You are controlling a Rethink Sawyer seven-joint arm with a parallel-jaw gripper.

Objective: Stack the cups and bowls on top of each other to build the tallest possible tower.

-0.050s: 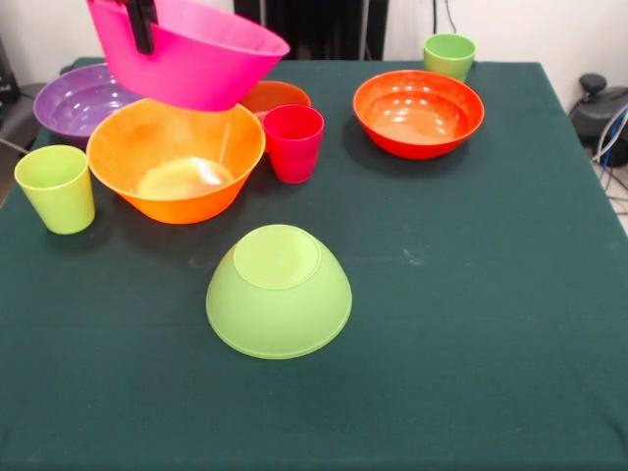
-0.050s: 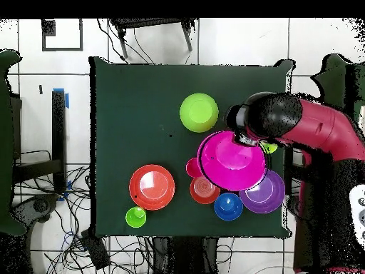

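One dark green tablecloth [image 1: 471,324] covers the table, white tiled floor [image 2: 235,43] around.

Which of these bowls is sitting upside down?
The lime green bowl, alone near the table's middle, rests rim-down with its flat base up. The other bowls face upward.

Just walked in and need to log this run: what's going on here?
The robot's claw grips the rim of the big pink bowl and holds it in the air above the large yellow-orange bowl. The lime green bowl sits rim-down, alone near the table's middle, nothing on it yet. The other bowls and cups stand unstacked.
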